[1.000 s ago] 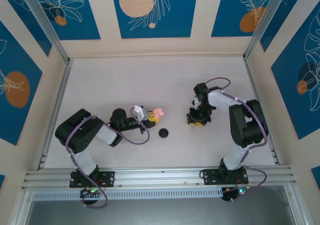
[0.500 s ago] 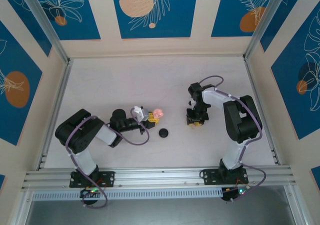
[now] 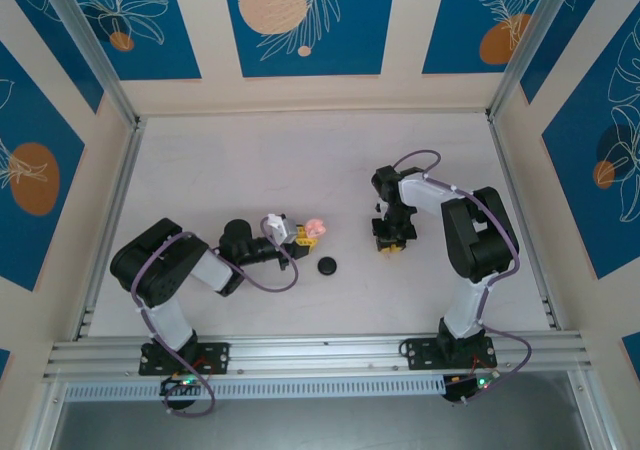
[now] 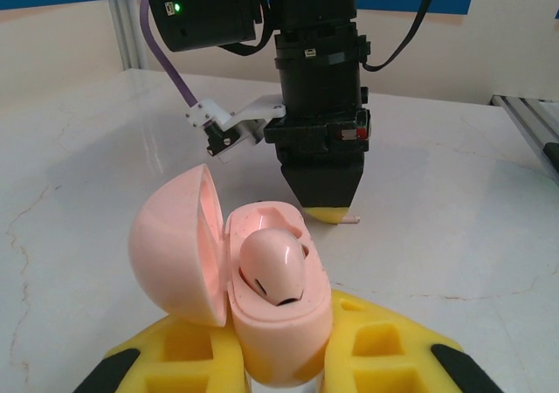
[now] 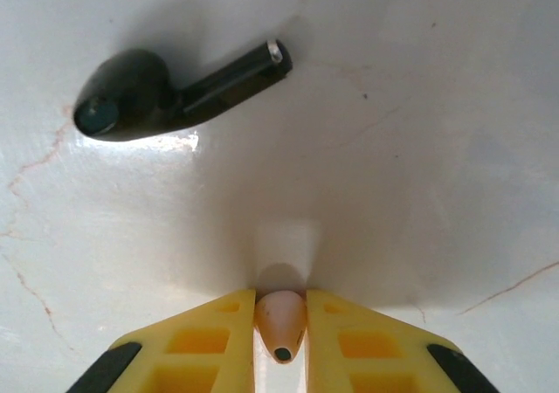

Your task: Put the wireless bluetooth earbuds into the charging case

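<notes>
From above, your left gripper [image 3: 294, 235] pinches the open charging case [image 3: 316, 228]. The right gripper [image 3: 390, 244] stands well apart on its right, so the case lies to the left of those jaws.

In the left wrist view, a seated earbud [image 4: 272, 266] fills one pocket of the case.

In the right wrist view, the yellow jaws are closed on a pink earbud [image 5: 279, 321], its long axis along the fingers. A black earbud [image 5: 144, 96] lies loose on the table beyond, far-left.
</notes>
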Controlling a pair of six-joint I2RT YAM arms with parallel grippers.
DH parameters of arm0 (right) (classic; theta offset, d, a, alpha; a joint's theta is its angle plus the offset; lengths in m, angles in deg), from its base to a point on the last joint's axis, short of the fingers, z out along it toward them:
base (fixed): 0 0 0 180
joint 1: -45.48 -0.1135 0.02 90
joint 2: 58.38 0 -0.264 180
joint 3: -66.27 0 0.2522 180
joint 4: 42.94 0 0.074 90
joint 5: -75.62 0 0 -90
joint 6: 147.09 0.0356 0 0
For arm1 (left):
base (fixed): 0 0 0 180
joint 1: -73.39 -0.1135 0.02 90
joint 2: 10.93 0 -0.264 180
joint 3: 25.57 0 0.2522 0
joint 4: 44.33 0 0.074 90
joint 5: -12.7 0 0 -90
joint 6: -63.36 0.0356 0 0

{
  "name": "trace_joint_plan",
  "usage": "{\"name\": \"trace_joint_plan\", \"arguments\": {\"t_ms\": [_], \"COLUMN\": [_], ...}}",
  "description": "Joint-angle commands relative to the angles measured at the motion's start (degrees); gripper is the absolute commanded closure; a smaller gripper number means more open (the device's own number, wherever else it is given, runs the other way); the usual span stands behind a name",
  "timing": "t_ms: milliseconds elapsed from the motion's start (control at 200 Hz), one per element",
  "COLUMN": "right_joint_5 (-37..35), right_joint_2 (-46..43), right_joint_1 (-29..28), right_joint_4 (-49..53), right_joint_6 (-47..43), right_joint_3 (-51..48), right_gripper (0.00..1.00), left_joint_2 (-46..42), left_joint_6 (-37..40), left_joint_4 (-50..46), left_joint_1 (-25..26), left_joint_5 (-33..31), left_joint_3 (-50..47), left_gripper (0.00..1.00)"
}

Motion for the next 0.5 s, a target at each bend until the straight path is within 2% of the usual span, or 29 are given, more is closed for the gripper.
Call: {"name": "trace_joint_plan", "arguments": {"t_ms": [0,165,365,495], "right_joint_5": [-1.42,0.76,5.08,6.87], "right_joint_2": [-0.27,-5.92,-15.52,-22.04], "right_joint_1": [-0.76,-1.26,-1.22,-1.06], "right_joint_4": [-1.35,-7.09,-19.35,-28.47], "right_joint_6": [-0.43,0.13,2.14,3.49], "right_joint_3": [-0.21,-3.94,-12.03,-17.59], "right_gripper": [0.83,0.83,0.84,0.84], "left_joint_2": [-0.66,-0.82,-1.15,-0.25], "left_joint_6": [0.99,2.99,7.25,7.66], "left_joint_4": [1.95,-1.5,-7.71,-8.01], "left_joint_1": [0.72,1.22,3.6,4.53], "left_joint_5": [1.1,1.79,0.77,0.48], "left_joint_3": [-0.27,0.74,2.39,3.56], "left_gripper": [0.84,0.84,0.85,0.85]}}
